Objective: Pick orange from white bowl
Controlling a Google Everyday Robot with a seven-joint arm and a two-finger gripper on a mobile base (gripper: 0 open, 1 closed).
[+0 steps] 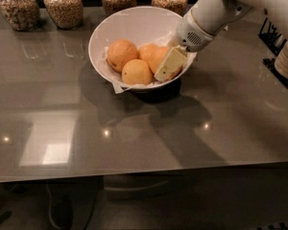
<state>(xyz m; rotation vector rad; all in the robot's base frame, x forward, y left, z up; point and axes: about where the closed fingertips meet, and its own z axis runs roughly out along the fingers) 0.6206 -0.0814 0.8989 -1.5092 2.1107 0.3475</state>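
Gripper (169,65) was down inside the white bowl (129,20), laid right against the orange (157,57)

The white arm (221,11) reached in over the bowl's right rim, and the gripper's cream tip lay across the near right side of the orange, touching it and hiding part of it; whether it had a real grip on the fruit, I could not tell. The orange sat in the right half of the bowl on crumpled white paper (116,86). Just past it from the gripper sat a paler orange (145,51), a front orange (137,72) sat just left of the tip, and a left orange (122,54) sat farthest from it. The bowl stood on the grey table (134,143); beyond the gripper, four glass jars (63,5) of grain lined the back edge
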